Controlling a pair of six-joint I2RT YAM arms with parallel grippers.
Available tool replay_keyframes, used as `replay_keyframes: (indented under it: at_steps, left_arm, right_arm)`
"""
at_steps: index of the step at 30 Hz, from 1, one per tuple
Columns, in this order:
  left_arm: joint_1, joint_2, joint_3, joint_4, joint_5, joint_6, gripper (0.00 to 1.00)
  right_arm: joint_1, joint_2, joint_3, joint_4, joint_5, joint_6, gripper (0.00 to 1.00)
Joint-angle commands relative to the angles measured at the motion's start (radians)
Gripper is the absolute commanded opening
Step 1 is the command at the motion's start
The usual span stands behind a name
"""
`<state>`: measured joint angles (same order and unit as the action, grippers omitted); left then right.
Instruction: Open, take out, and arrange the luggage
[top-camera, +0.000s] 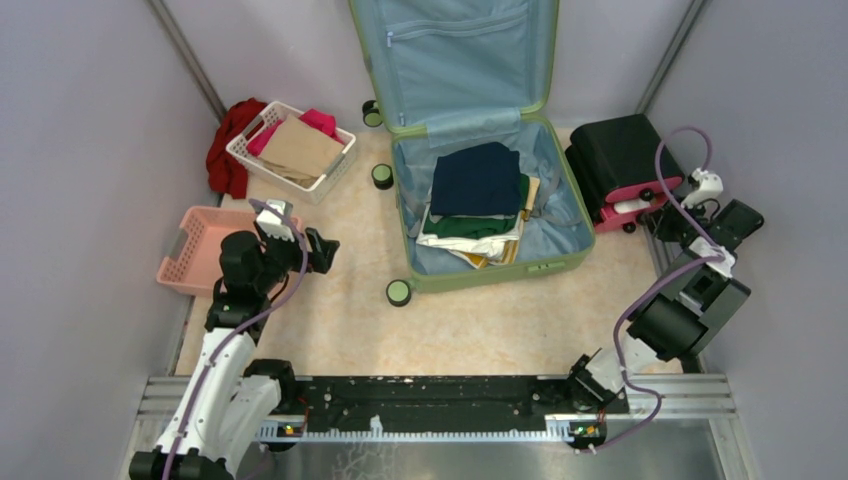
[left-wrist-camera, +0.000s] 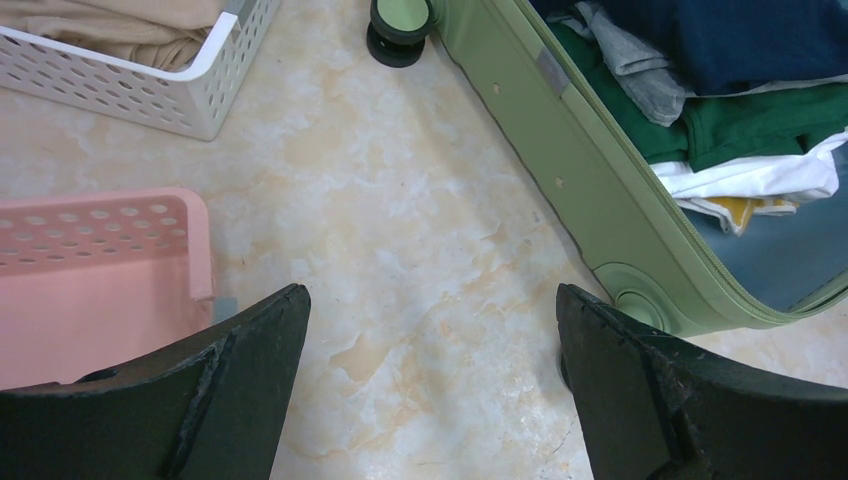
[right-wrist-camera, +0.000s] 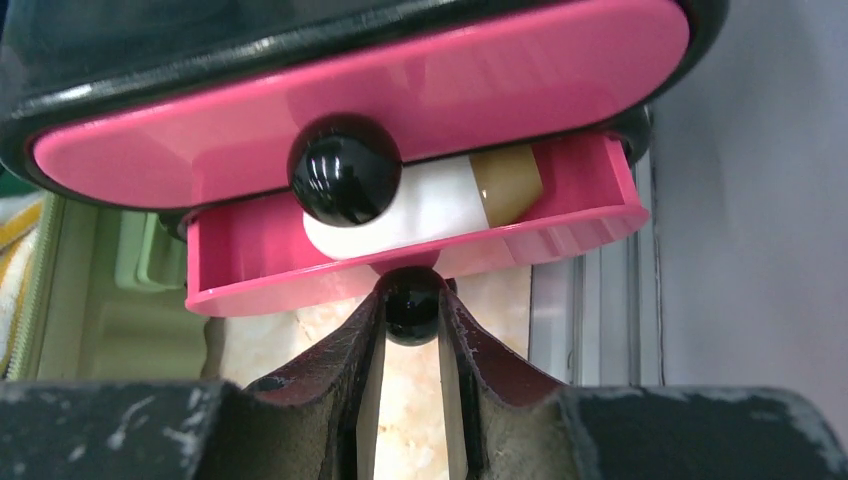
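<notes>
The luggage (top-camera: 500, 272) is lying open on the desk (top-camera: 480, 330), ahead and to the right of the left gripper (left-wrist-camera: 428, 305), with its lid leaning upright against the back wall. Opening looks done. Taking out looks far from finished, since a stack of folded clothes (top-camera: 478, 180) is filling the lower half, navy on top and green and white beneath. The left gripper is hovering over the desk with its jaws spread wide and nothing between them. The pink basket (left-wrist-camera: 190, 240) is sitting just to its left, and the white basket (left-wrist-camera: 130, 85), holding tan fabric, is further ahead on the left. The right gripper (right-wrist-camera: 411, 322) is working to the right of the luggage. Its jaws are standing narrow, pinching the black knob (right-wrist-camera: 412, 300) of the lower pink drawer (right-wrist-camera: 300, 285) directly in front of it. That drawer is sitting partly out of the black-and-pink case (top-camera: 622, 150), with something white and tan showing inside. Most of the unpacking and arranging is probably waiting.
</notes>
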<state>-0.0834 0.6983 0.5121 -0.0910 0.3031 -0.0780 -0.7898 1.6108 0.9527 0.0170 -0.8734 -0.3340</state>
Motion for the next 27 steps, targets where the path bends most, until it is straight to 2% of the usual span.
replay_keyframes:
  at_steps: [1, 27]
  left_arm:
    - [-0.004, -0.018, 0.031, 0.010, 0.006, 0.014, 0.99]
    - [-0.004, -0.028, 0.031, 0.008, 0.001, 0.019, 0.99]
  right_arm:
    - [0.032, 0.025, 0.062, 0.116, 0.012, 0.051, 0.25]
    - [0.098, 0.144, 0.081, 0.335, 0.036, 0.381, 0.26]
